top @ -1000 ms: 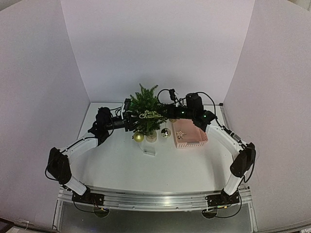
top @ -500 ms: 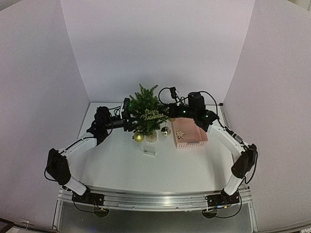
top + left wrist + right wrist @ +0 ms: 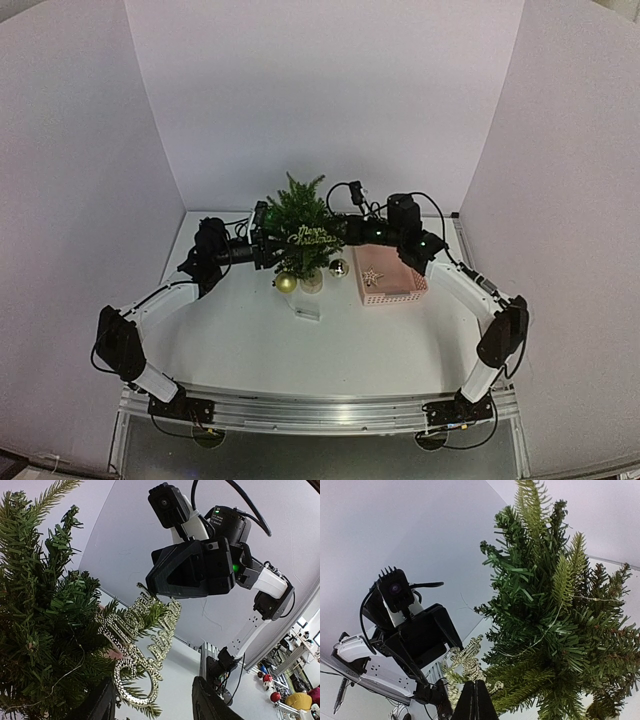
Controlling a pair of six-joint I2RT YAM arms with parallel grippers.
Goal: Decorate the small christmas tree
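Note:
The small christmas tree [image 3: 298, 212] stands at the back middle of the table, and it fills the left of the left wrist view [image 3: 40, 605] and the right of the right wrist view [image 3: 555, 605]. A glittery "Merry Christmas" sign [image 3: 312, 238] hangs in its front branches [image 3: 140, 645] [image 3: 467, 662]. My left gripper [image 3: 155, 702] is open, one finger on either side of the sign's lower loop, at the tree's left side [image 3: 264, 248]. My right gripper [image 3: 475, 687] is shut, its tips right at the sign's edge [image 3: 340, 232]. Whether it pinches the sign I cannot tell.
A pink basket [image 3: 415, 285] with a pale star [image 3: 372, 277] in it sits right of the tree. A gold ball [image 3: 286, 283] and a silver ball [image 3: 339, 268] lie by the pale pot [image 3: 312, 283]. A small clear piece [image 3: 308, 311] lies in front.
My right gripper has closed at the sign. My left gripper spread wider, then narrowed again. Both grippers stayed in nearly the same place, and the sign rose a little on the tree.

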